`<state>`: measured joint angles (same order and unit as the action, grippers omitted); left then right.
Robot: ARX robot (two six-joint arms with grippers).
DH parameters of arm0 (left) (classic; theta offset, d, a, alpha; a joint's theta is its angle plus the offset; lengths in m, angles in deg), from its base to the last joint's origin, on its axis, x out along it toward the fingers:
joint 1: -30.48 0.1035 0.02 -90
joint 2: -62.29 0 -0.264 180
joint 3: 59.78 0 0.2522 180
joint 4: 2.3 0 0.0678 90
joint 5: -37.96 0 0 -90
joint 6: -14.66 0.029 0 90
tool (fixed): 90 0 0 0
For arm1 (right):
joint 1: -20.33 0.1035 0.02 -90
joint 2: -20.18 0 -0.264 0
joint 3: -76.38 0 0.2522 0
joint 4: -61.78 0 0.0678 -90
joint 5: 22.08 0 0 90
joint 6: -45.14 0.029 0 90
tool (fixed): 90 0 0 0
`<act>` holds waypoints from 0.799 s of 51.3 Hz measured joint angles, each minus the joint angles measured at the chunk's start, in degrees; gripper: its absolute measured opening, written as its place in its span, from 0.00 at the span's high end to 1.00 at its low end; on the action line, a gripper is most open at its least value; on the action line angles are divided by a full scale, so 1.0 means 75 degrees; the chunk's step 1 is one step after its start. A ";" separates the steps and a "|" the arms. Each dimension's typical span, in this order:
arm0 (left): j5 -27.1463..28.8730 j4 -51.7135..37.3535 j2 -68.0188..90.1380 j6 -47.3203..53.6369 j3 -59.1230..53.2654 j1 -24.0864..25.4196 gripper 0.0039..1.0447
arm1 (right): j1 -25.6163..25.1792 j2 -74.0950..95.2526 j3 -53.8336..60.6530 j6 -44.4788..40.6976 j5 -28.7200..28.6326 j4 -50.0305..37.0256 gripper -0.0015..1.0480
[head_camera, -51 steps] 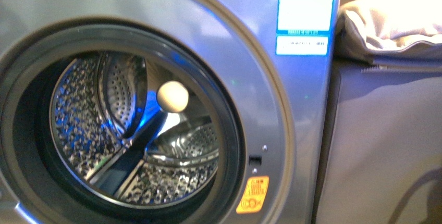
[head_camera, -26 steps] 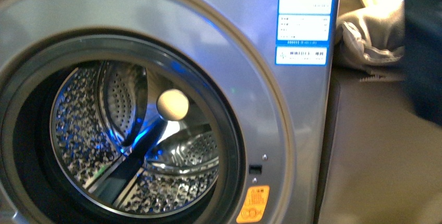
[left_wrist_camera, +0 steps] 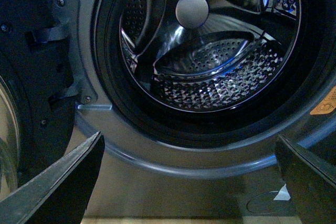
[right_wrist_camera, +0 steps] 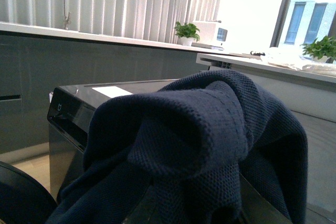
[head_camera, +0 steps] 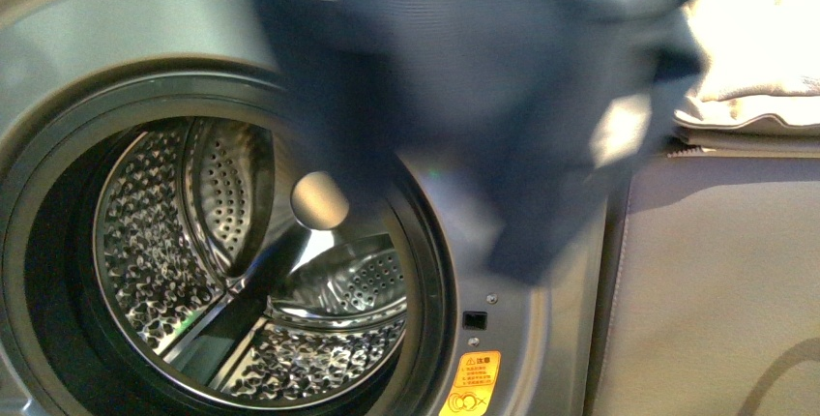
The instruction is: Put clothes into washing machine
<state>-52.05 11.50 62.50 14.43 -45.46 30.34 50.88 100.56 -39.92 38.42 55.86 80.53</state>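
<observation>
The dark blue knit garment (head_camera: 483, 77) has swung before the big silver washing machine (head_camera: 145, 39), still outside the drum. The left gripper (left_wrist_camera: 188, 145) is spread wide and empty. The right gripper is holding the garment.

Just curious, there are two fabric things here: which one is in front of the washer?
The dark navy garment, hanging blurred in front of the washing machine; the beige cushion lies off to the side, above the grey panel.

Orange warning sticker (head_camera: 470, 385), bottom centre of the front view, on the washing machine (head_camera: 97, 39): print too blurred to read. Small square logo (right_wrist_camera: 59, 107), left of the right wrist view, on a black appliance (right_wrist_camera: 73, 129): illegible.
</observation>
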 joint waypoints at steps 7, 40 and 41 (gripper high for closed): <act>0.0000 0.0000 0.0000 0.0003 0.0000 0.0000 0.06 | -0.0006 0.0000 -0.0009 0.0000 0.0026 0.0000 0.88; -0.0309 -0.0003 0.0047 -0.0157 0.0000 0.0117 0.06 | -0.0006 0.0000 -0.0009 -0.0023 0.0029 0.0000 0.88; -0.0877 -0.0047 0.0128 -0.0309 0.0009 0.0306 0.06 | -0.0006 0.0000 -0.0009 -0.0026 0.0029 0.0000 0.88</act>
<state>-58.63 11.15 63.46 12.11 -45.40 32.63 50.83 100.56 -39.99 38.23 56.08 80.53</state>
